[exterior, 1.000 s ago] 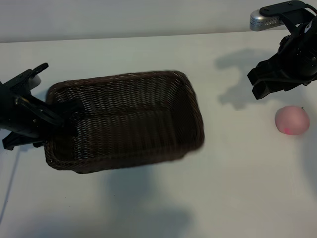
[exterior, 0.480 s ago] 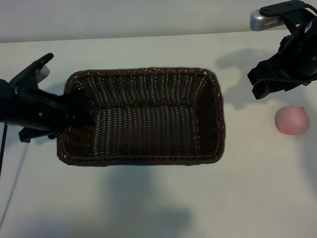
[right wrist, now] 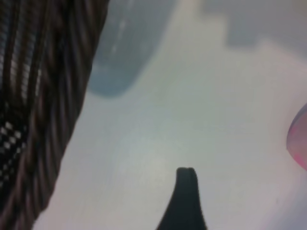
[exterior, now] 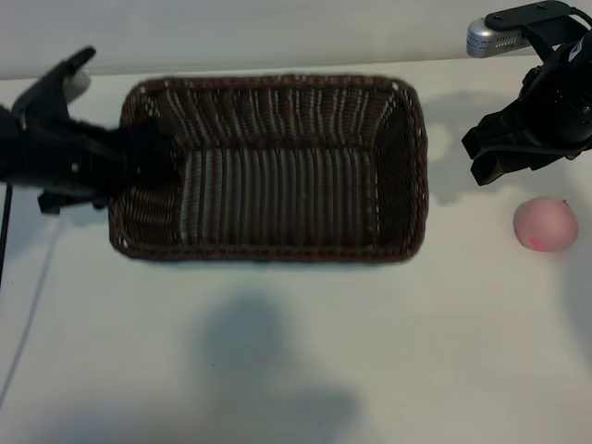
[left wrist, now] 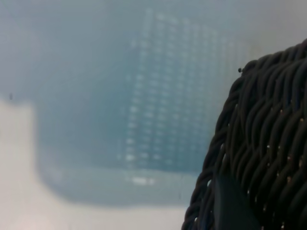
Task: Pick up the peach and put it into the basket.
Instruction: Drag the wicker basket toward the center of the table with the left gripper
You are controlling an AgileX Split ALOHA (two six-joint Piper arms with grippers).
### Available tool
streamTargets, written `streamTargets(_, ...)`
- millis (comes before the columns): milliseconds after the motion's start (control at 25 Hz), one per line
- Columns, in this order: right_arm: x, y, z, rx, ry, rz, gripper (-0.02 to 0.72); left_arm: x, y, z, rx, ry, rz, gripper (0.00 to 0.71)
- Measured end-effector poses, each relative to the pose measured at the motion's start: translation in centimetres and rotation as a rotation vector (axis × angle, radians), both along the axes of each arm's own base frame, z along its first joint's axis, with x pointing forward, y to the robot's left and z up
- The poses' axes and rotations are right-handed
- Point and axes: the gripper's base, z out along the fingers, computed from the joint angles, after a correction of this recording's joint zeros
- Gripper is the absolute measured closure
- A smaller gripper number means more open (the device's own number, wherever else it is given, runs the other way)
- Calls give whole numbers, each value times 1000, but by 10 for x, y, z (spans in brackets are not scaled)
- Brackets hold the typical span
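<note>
The basket [exterior: 277, 102], dark-brown woven wicker, hangs above the table and throws a shadow below itself. My left gripper [exterior: 139, 165] is shut on its left wall. The left wrist view shows the braided rim [left wrist: 268, 134] close up, with one dark finger [left wrist: 230, 206] against it. The pale-pink peach [exterior: 546, 224] lies on the table at the right, outside the basket. My right gripper [exterior: 483, 159] hovers open just behind and left of the peach, holding nothing. In the right wrist view one finger [right wrist: 184, 196] shows over bare table, with the peach's edge [right wrist: 300, 139] and the basket's side [right wrist: 38, 96] in view.
The white table [exterior: 370, 351] stretches in front of the basket and between basket and peach. A silver camera housing [exterior: 495, 37] sits on the right arm at the back right. A thin cable [exterior: 18, 324] runs down the left edge.
The basket, held by my left gripper, swung level and moved toward the back of the table and to the right. The right arm and the peach stayed still.
</note>
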Motion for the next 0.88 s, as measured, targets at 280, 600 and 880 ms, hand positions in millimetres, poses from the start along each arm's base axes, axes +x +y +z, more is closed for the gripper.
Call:
streamTargets(280, 0, 0, 0, 0, 0, 0, 108, 38, -4, -11, 12, 43, 4, 377)
streamTargets(600, 0, 0, 0, 0, 0, 0, 108, 60, -31, -38, -10, 89, -23, 377)
streamTargets(880, 0, 0, 0, 0, 0, 0, 108, 64, -42, -58, -18, 127, -23, 377)
